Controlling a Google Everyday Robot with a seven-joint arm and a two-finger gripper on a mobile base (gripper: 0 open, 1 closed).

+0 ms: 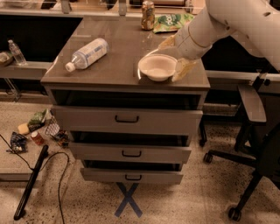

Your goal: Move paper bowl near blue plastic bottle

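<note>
Progress is nil: the bowl (pixel 157 66) lies right, well apart from the bottle (pixel 87 53) at left. The open gripper (pixel 175 57) is at its right rim; carrying is not yet done.

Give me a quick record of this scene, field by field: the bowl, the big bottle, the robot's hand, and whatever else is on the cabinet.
surface: cabinet top
bowl: paper bowl, upright, front right of the top
bottle: blue plastic bottle, lying on its side at the left, apart from the bowl
hand: hand at the bowl's right edge, fingers spread
also on top: soda can and green bag at the back
drawers: three drawers, each partly pulled out
</note>
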